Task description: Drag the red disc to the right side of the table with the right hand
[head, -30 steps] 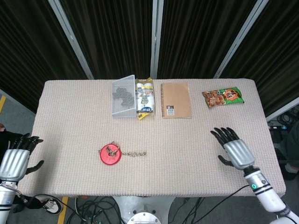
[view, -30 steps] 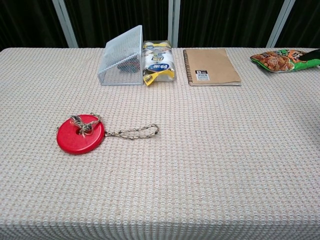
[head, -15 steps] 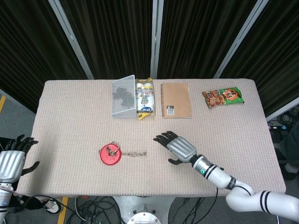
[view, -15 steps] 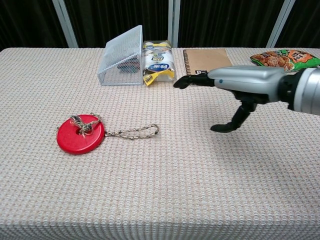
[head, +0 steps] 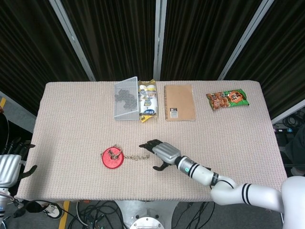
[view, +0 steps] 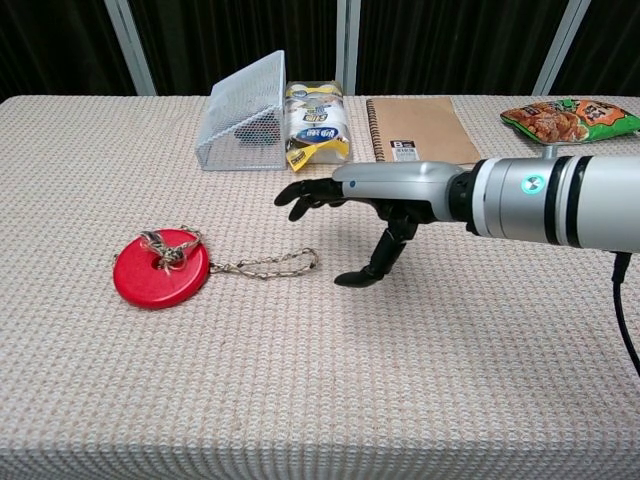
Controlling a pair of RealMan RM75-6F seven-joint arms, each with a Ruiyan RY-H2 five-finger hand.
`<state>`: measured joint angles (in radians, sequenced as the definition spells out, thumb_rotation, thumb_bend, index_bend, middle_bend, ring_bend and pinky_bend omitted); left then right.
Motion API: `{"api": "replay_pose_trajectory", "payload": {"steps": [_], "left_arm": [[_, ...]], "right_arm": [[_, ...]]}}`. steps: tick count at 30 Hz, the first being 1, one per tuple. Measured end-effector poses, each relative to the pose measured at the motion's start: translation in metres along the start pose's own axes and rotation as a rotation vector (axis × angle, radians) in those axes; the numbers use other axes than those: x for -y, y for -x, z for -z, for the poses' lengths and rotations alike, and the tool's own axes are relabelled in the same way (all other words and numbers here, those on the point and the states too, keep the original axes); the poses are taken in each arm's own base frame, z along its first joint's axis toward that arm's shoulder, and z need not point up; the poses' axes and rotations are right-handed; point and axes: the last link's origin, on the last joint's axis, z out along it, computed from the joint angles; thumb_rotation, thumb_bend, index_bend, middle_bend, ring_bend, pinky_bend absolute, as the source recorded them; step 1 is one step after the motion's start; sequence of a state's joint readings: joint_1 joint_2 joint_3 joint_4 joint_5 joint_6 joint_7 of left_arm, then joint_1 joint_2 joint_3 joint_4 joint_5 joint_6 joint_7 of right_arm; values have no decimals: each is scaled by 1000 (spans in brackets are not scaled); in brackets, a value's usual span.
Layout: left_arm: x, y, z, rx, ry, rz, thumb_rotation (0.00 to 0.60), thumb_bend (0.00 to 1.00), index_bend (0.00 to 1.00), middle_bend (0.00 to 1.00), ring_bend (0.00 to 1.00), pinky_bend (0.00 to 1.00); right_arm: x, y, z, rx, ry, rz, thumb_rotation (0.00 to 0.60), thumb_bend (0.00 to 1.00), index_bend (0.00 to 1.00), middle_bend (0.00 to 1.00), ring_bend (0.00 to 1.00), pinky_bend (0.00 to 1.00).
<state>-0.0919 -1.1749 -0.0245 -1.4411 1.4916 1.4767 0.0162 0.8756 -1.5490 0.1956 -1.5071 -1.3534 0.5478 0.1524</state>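
Note:
The red disc [head: 113,158] [view: 160,268] lies flat on the table's left-centre, with a knotted rope [head: 137,156] [view: 265,265] trailing from it to the right. My right hand [head: 159,152] [view: 355,205] hovers just right of the rope's free end, fingers spread and pointing left, holding nothing. Its thumb tip hangs down close to the cloth near the rope end. My left hand [head: 10,164] sits off the table's left edge, fingers apart and empty.
At the back stand a wire mesh holder [head: 125,98] [view: 243,113], a snack pack [head: 148,101] [view: 315,124], a spiral notebook [head: 179,102] [view: 421,133] and a green snack bag [head: 228,99] [view: 566,116]. The table [head: 238,143] is covered in beige woven cloth.
My right arm has swept from the table's right side leftward across the middle, reaching the rope's end. The left hand has drifted slightly further left. Disc and rope have not moved.

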Motion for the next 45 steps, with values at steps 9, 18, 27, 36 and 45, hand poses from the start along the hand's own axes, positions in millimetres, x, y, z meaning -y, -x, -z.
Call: {"api": "replay_pose_trajectory", "payload": {"steps": [9,18,27,36,45], "left_arm": [[5,1,1,6,-14,6,600,185,281,182,69,179],[9,0,1,1,-22,8,600,186,286,182,69,179],[10,1,2,10,-17,16,600,185,288,182,69,179],[13,4,3,22,-25,15,600,185,288,178,69,179],[12,5,2,27,-27,12,600,185,290,172,69,180]], "right_arm": [[4,7,-12,17,-7,-82,600,327,0,170,0,0],[6,13,-16,17,-16,-80,600,364,0,293,0,0],[4,18,-17,20,-8,-68,600,425,0,442,0,0],[0,17,-18,-29,10,6,600,580,807,715,477,690],[-4,2,-4,-189,27,120,600,735,995,858,655,913]]}}
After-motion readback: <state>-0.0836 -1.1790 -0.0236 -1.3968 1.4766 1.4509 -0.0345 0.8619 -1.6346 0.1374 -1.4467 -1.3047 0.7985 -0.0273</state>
